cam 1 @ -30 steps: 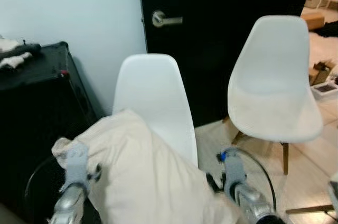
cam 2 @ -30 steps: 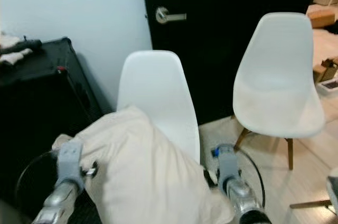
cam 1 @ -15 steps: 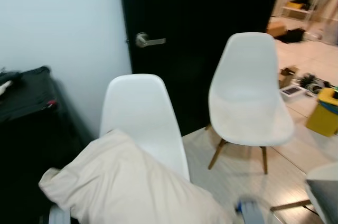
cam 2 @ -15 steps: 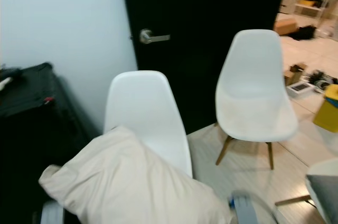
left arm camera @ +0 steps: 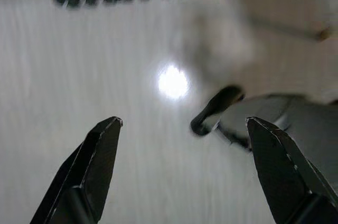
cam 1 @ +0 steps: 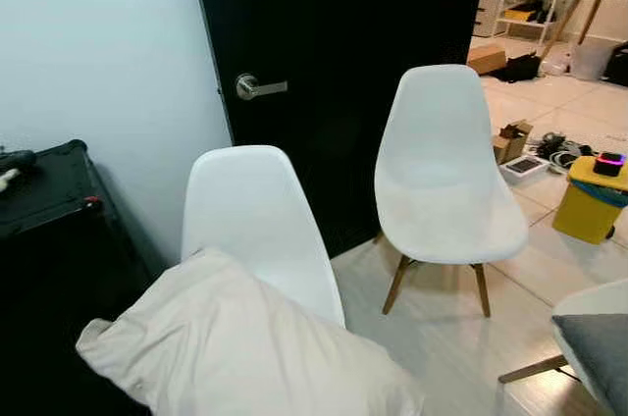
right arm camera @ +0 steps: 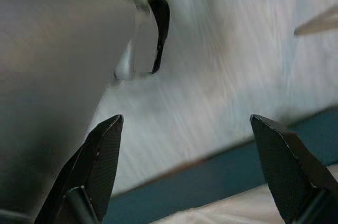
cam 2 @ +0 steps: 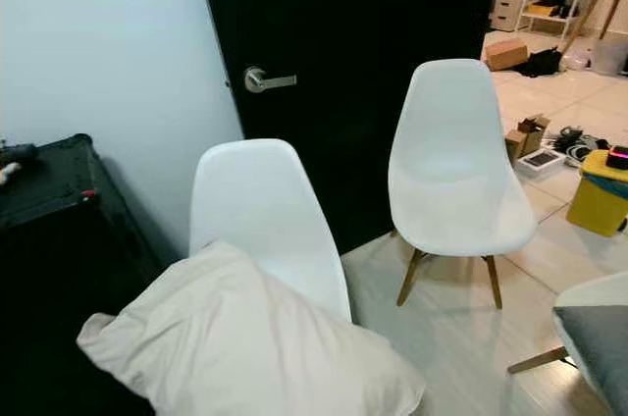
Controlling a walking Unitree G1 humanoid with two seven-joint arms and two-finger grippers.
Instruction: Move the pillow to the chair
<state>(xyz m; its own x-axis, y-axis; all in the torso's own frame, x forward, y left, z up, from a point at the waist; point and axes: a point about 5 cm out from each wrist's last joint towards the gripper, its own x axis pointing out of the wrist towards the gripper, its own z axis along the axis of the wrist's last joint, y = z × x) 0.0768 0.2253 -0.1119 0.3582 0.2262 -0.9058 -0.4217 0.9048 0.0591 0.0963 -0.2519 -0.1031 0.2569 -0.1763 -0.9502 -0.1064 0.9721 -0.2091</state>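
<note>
the pillow (cam 1: 231, 342) lies on the seat of the nearer white chair (cam 1: 250, 215), its bulk slumped against the foot of the backrest and one corner hanging out toward the black cabinet (cam 1: 54, 239) on the robot's left. judging by that, it has been set down where the task wants it: the seat carries its weight, the backrest stops it sliding rearward, and nothing grips it, so it looks settled rather than held. a second white chair (cam 1: 442, 181) stands near the black door (cam 1: 343, 63), well apart from the pillow, and plays no part here

both arms appear lowered, hanging with their wrist cameras aimed down at the pale floor (left arm camera: 105, 76). the left gripper (left arm camera: 182, 155) has its two black fingers (left arm camera: 97, 155) spread wide, with nothing between them; beyond the gap lies only blurred floor, a bright glare spot, and a dark curved piece of what may be the robot's own foot or a cable, too blurred to tell. the right gripper (right arm camera: 185, 166) is likewise wide apart and empty, its fingers (right arm camera: 100, 155) framing floor boards and a dark band, with a grey rounded shape just beside one finger that cannot be made out. the pillow is nowhere between or near either pair of jaws, so the job looks done or nearly so, with only a check left that the overhanging corner will not drag it off the seat
</note>
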